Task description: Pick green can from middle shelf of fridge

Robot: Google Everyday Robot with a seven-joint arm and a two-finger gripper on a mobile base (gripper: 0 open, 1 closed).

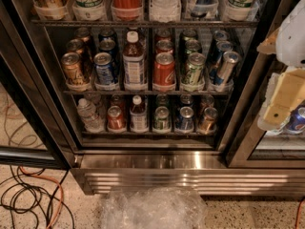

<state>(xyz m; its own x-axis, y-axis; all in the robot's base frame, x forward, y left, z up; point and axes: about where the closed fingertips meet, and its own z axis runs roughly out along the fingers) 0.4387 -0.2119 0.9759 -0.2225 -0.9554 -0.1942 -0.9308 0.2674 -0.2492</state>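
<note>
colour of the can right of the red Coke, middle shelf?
It's the green can, pale markings, silver top; camera view; gripper hangs far right.

The gripper [281, 106] shows at the right edge of the view, about mid-height. It is a blocky cream-yellow piece with flat faces and a small dark hole near its lower end. Above it is a rounded white housing [293, 30], smooth and glossy, with a tan wedge [268, 43] jutting from its left side.

arm [291, 30]: right edge, raised | jaws: below it, angled down-left
</note>
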